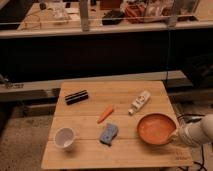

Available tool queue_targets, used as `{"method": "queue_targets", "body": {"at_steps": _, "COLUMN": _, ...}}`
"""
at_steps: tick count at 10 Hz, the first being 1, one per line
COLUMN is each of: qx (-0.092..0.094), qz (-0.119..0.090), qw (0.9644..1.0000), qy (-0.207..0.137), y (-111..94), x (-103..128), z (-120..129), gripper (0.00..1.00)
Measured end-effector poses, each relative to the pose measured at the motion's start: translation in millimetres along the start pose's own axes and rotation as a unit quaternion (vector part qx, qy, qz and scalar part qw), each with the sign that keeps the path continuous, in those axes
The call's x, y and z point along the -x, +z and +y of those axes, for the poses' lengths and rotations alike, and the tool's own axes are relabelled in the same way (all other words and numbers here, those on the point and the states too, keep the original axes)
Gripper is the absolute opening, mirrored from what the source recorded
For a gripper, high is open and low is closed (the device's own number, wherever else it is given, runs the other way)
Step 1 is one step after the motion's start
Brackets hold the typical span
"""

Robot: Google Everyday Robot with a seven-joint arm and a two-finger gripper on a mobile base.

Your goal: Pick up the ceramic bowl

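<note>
On the wooden table (122, 152) the things lie well apart from each other. At the far left, near the front edge, stands a small white cup (65, 137). Behind it, toward the back left, lies a black rectangular object (76, 96); what it is exactly cannot be told. Near the middle lies an orange carrot (105, 113), and just in front of it a blue sponge (109, 133). Further right, toward the back, lies a white bottle (139, 102) on its side.

The ceramic bowl (156, 129) is at the right front part of the table, the largest thing there, orange-red and shallow. Its inside faces a little toward the camera, so it may be tilted or raised, but this is not sure.

The gripper (176, 135) is at the right rim of the bowl, touching it or very close to it, and the light-coloured arm (197, 132) comes in from the right edge. Whether the gripper is spread or pinching the rim cannot be told.

As a judgement, the approach to the bowl seems done. Whether the task is in the grasping or the lifting stage, and whether the bowl is held and clear of the table, cannot be told.
</note>
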Motion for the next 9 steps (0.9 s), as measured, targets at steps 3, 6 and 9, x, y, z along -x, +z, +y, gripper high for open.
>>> {"method": "queue_targets", "body": {"at_steps": 3, "qx": 0.0, "qz": -0.002, "qw": 1.0, "qy": -0.003, "y": 1.7, "x": 0.1, "z": -0.7, "gripper": 0.0}}
{"method": "queue_targets", "body": {"at_steps": 6, "qx": 0.0, "qz": -0.003, "qw": 1.0, "qy": -0.003, "y": 1.9, "x": 0.1, "z": -0.7, "gripper": 0.0}}
{"method": "queue_targets", "body": {"at_steps": 9, "qx": 0.0, "qz": -0.003, "qw": 1.0, "qy": -0.003, "y": 2.8, "x": 0.3, "z": -1.4, "gripper": 0.0}}
